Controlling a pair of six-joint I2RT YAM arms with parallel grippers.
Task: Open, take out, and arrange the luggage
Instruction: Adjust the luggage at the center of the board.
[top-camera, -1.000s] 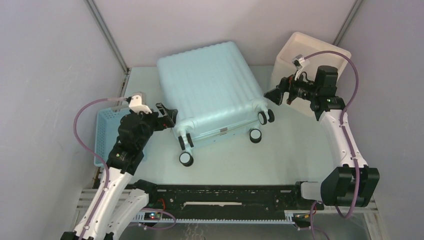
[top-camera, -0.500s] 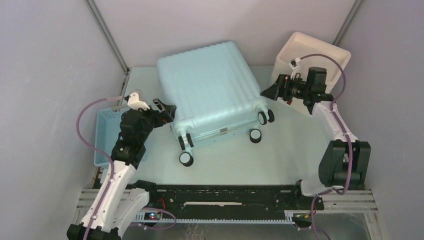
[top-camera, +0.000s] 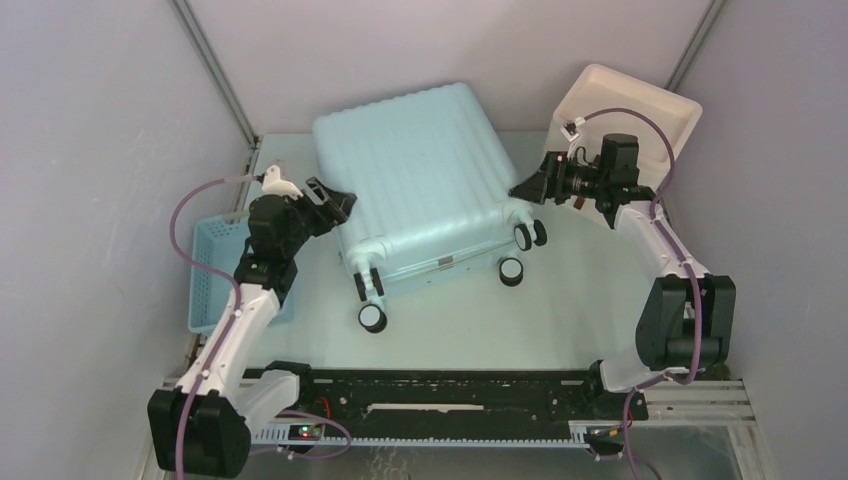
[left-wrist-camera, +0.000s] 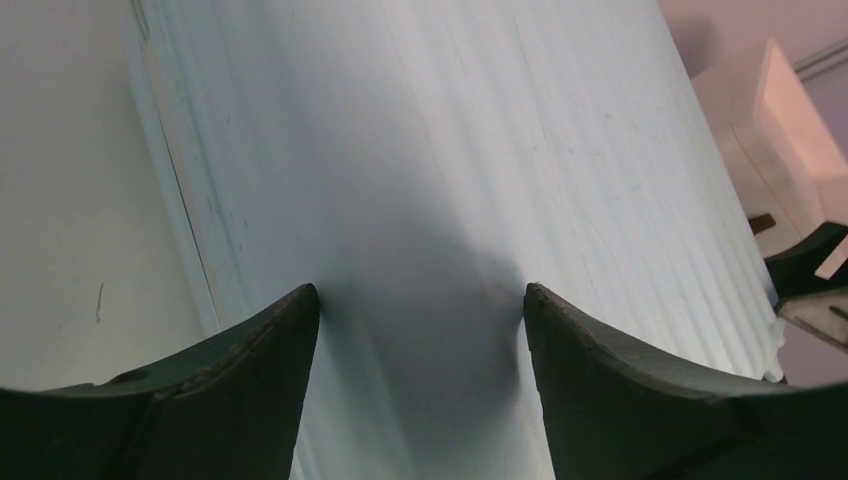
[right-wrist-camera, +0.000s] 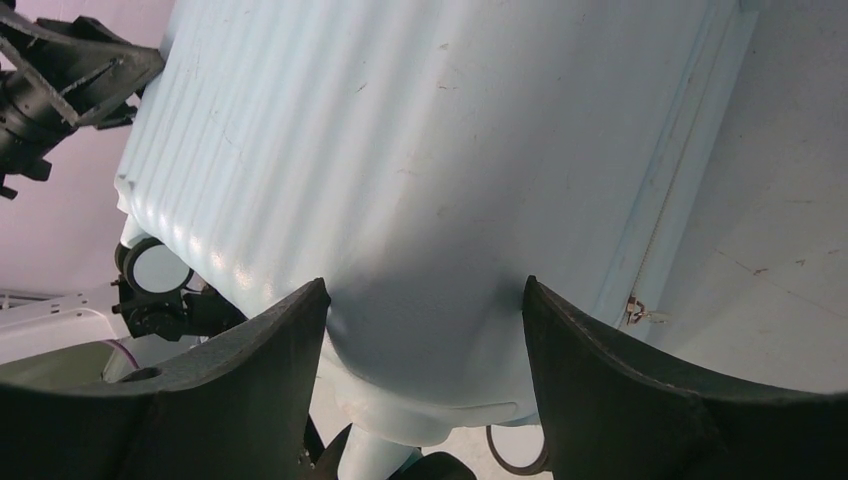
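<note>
Luggage (top-camera: 420, 190) lies flat and closed on the worktop (top-camera: 580, 300), towards the middle of the far edge. Its ribbed shell faces up and its wheels (top-camera: 372, 318) point at the near edge. That pose puts the zip seam around its sides, where the arms can reach it from both flanks.

The left hand (top-camera: 338, 205) stands at the case's left side, close to the near-left corner. The right hand (top-camera: 522, 190) stands at the right side, just above the wheel corner. Both hands are closing on the case's sides, the right already part shut on it. In each wrist view the pale shell fills the gap between the fingers. Whether the left tips already touch it I cannot tell.

Coming in from opposite sides looks like a way to brace the case so that it does not slide when the lid is worked. The right wrist view shows the seam and a small zip pull (right-wrist-camera: 635, 310) just right of that hand's fingers, probably what it is after.

A blue basket (top-camera: 212, 275) sits at the left edge and a cream box (top-camera: 625, 105) in the far right corner, likely places for the contents. Opening has not yet begun.
</note>
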